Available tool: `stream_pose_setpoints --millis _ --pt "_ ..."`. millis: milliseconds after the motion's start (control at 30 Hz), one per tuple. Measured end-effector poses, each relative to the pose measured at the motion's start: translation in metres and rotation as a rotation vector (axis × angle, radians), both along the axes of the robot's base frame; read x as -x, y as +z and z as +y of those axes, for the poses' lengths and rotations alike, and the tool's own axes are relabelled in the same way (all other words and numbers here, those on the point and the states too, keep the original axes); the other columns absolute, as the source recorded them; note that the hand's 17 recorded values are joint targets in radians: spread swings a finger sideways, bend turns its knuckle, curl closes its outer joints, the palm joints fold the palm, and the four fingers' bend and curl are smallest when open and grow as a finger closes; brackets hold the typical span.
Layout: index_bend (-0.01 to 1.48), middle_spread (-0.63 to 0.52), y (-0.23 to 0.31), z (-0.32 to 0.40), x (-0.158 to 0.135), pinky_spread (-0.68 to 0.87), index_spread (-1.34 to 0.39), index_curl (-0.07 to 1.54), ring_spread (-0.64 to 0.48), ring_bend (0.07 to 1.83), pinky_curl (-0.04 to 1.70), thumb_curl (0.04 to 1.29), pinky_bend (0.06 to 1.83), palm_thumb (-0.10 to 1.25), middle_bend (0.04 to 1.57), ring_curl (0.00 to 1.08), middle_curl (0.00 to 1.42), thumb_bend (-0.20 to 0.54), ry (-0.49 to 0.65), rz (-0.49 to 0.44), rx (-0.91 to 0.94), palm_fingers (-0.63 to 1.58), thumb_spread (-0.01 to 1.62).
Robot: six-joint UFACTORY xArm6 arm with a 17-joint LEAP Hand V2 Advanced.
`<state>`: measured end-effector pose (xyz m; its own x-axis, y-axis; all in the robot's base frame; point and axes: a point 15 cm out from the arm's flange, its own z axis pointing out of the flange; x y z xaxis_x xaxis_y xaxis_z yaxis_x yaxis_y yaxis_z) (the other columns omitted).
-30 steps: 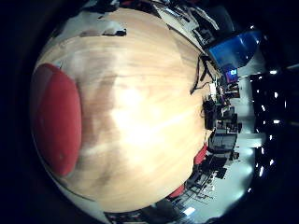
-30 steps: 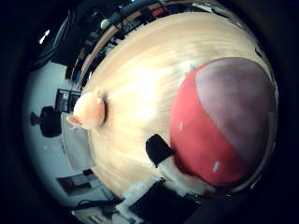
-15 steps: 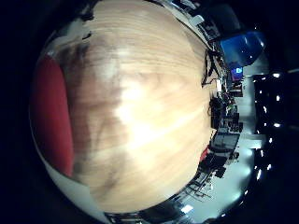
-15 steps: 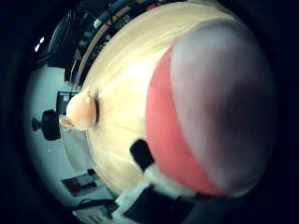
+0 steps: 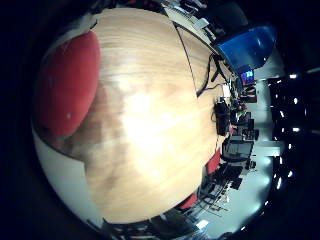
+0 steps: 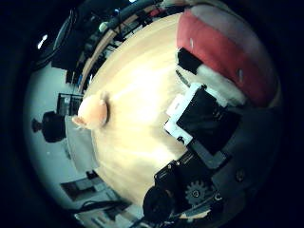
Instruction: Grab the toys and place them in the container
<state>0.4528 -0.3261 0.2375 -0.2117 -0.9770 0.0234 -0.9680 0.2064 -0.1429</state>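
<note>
The thumb-side palm view shows the hand [image 6: 199, 142] itself: white and black finger parts and a geared joint reach in across the picture, bent inward over the wooden table [image 5: 150, 150]. One black fingertip [image 6: 187, 59] lies against the edge of a rounded red shape with a pale part. Whether the fingers actually clamp the red shape or only rest beside it cannot be told from these views.

A small orange-and-cream plush toy [image 6: 92, 111] lies on the table close to its edge, well apart from the hand. It is on its own, with bare wood between it and the fingers.

In the little-finger-side view a large red rounded shape fills one side of the picture, close to the palm. Beyond the far edge of the table stand a blue screen [image 5: 247, 45] and dark office furniture [image 5: 235, 145], with a dark cable-like line running across the wood towards them.
</note>
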Motion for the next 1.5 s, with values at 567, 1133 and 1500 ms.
stream_pose_setpoints --millis 567,1133,1500 --pt "0.40 -0.43 0.162 0.115 0.004 -0.52 -0.55 0.46 -0.34 1.22 0.38 0.41 1.18 1.08 0.81 0.46 0.60 -0.013 0.165 -0.203 -0.024 1.20 0.96" --pt "0.34 -0.42 0.218 0.386 0.007 -0.53 -0.57 0.56 -0.34 1.22 0.42 0.40 1.15 1.09 0.81 0.46 0.60 -0.017 0.516 -0.257 -0.125 1.19 0.96" --pt "0.29 -0.42 0.202 0.538 0.054 -0.54 -0.58 0.62 -0.35 1.21 0.43 0.40 1.14 1.08 0.81 0.46 0.60 -0.016 0.711 -0.185 -0.166 1.18 0.97"
